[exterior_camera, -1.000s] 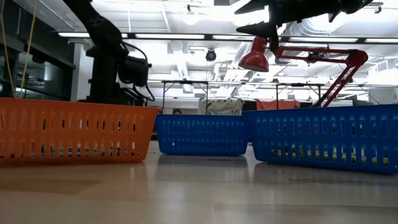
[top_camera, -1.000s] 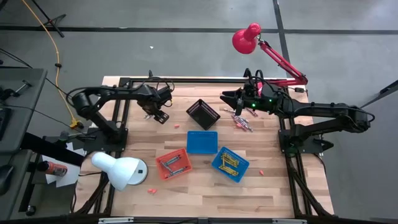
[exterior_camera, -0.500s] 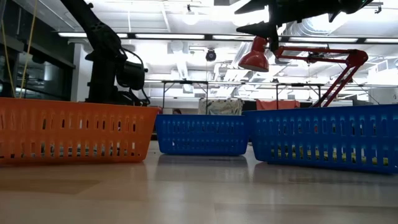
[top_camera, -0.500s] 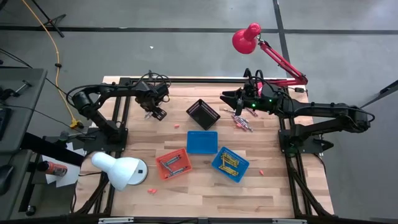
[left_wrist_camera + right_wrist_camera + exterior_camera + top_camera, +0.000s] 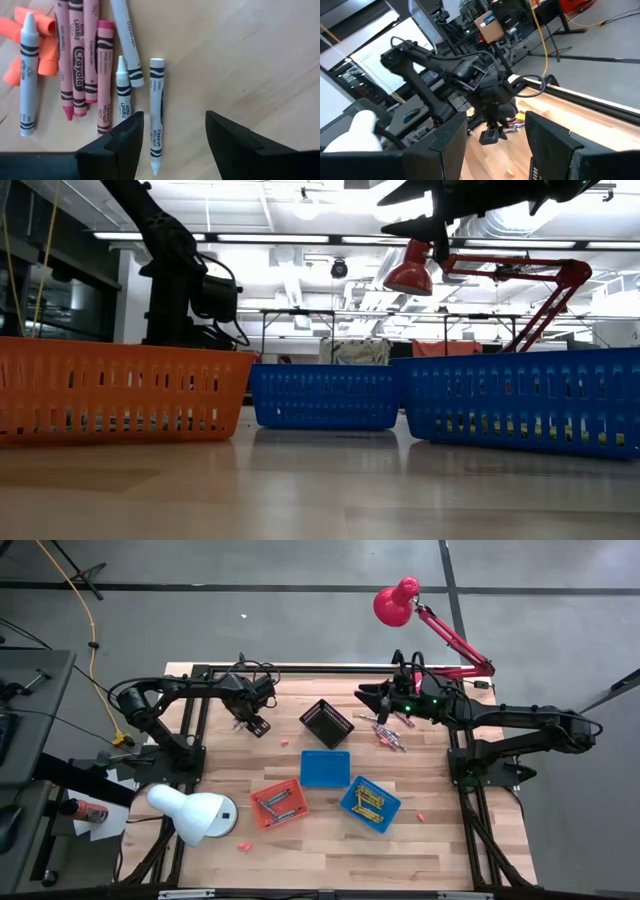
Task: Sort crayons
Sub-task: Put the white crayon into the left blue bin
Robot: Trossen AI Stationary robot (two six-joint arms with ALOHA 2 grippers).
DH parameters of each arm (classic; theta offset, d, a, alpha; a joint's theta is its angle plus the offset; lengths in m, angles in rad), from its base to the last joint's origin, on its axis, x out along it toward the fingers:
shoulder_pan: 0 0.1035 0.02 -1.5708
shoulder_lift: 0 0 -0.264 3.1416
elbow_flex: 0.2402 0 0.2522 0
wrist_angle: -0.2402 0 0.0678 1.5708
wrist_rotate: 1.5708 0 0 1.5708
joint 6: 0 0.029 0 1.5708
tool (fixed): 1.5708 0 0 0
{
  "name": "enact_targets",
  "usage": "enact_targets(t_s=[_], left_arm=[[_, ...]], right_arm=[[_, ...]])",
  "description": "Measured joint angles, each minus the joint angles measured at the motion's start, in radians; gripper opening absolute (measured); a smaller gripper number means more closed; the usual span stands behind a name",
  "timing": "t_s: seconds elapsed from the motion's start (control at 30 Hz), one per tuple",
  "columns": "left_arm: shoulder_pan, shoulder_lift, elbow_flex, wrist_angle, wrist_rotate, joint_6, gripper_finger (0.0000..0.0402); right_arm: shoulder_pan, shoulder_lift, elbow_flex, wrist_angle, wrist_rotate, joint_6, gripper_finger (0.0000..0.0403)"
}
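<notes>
From above, we found the left gripper [image 5: 254,724] near the table's [image 5: 440,840] far left, poised over a small cluster of crayons [image 5: 262,730]. The right gripper [image 5: 366,698] sat toward two o'clock from the table's middle, beside a second scatter of crayons at about one o'clock. A black basket [image 5: 327,723] stood at twelve o'clock, a blue basket [image 5: 325,768] at the centre, an orange basket [image 5: 279,803] at seven o'clock and another blue basket [image 5: 370,803] at five o'clock; the latter two held crayons. A white lamp [image 5: 195,814] stood at eight o'clock, a red lamp [image 5: 398,600] beyond the far edge.

At table height, we saw the orange basket [image 5: 115,393] and both blue ones in a row, with the left arm behind them.

Through the left wrist camera, we saw its fingers [image 5: 117,145] spread apart, holding nothing, a white crayon [image 5: 157,114] lying loose on the wood between them, with pink and white crayons and orange foam plugs alongside.

Through the right wrist camera, we saw its fingers [image 5: 447,145] parted and empty, facing the left arm.
</notes>
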Motion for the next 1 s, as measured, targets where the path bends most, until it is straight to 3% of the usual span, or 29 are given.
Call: enact_targets(t_s=[0.43, 0.57, 0.77, 1.0], left_arm=[[0.023, 0.084, 0.007, -0.007, 0.068, 0.026, 0.0190], [0.022, 0.079, 0.006, -0.007, 0.064, 0.033, 0.0138], [0.023, 0.064, 0.001, -0.007, 0.045, 0.030, 0.0018], [0.023, 0.027, -0.001, -0.017, 0.053, 0.012, 0.0006]], right_arm=[[0.000, 0.000, 0.000, -0.016, 0.003, 0.000, 0.0195], [0.000, 0.000, 0.000, -0.016, 0.003, 0.000, 0.0195], [0.000, 0.000, 0.000, -0.016, 0.003, 0.001, 0.0195], [0.000, 0.000, 0.000, -0.016, 0.002, 0.001, 0.0195]])
